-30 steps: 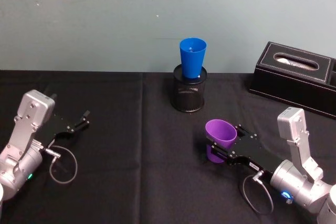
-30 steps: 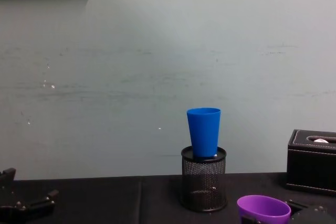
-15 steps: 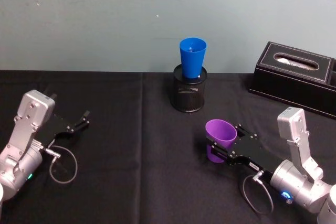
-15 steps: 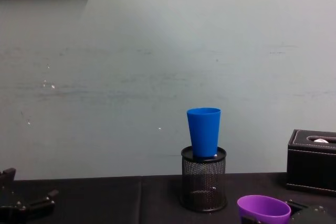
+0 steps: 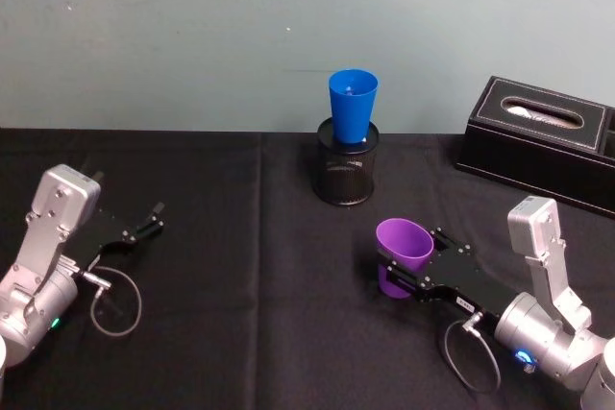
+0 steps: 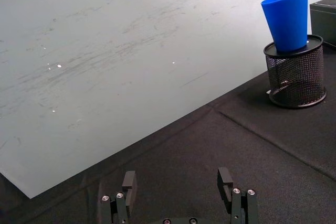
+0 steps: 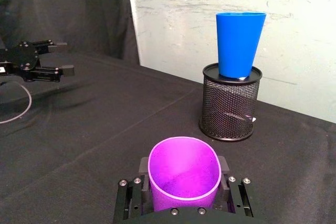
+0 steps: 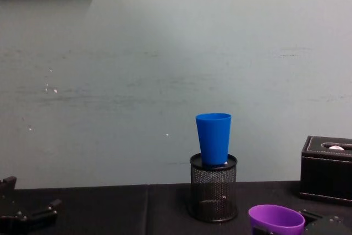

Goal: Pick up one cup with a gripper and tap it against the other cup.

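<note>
My right gripper (image 5: 413, 249) is shut on the purple cup (image 5: 404, 254), one finger on each side of its wall, low over the black cloth at front right. In the right wrist view the purple cup (image 7: 184, 174) has its mouth facing up, its rim pressed slightly oval between the fingers (image 7: 143, 165). The blue cup (image 5: 352, 105) stands upright on a black mesh holder (image 5: 347, 175) at the table's middle back, well apart from the purple cup. My left gripper (image 5: 152, 220) rests open and empty at the far left.
A black tissue box (image 5: 543, 141) sits at the back right, near the wall. A black cloth (image 5: 250, 276) covers the table, with bare room between the two arms. A grey cable loops beside each arm.
</note>
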Tool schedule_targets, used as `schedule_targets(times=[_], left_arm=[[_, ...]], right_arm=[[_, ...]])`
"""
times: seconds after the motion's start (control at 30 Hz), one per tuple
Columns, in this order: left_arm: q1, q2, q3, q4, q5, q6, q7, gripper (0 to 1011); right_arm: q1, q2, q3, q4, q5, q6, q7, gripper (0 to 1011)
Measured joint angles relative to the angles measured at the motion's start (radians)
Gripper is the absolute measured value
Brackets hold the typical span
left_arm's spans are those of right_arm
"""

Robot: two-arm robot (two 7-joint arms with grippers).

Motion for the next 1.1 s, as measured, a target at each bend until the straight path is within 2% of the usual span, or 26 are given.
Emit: schedule_targets(times=[0.57, 0.93, 1.1], left_arm=[[0.000, 0.000, 0.000, 0.000, 0.000, 0.000, 0.000, 1011], [0.000, 0.000, 0.000, 0.000, 0.000, 0.000, 0.000, 1012], [0.000, 0.000, 0.000, 0.000, 0.000, 0.000, 0.000, 1011]], right_arm=[[0.000, 0.000, 0.000, 0.000, 0.000, 0.000, 0.000, 732], [0.000, 0.000, 0.000, 0.000, 0.000, 0.000, 0.000, 1003], [0.000, 0.000, 0.000, 0.000, 0.000, 0.000, 0.000, 1003]])
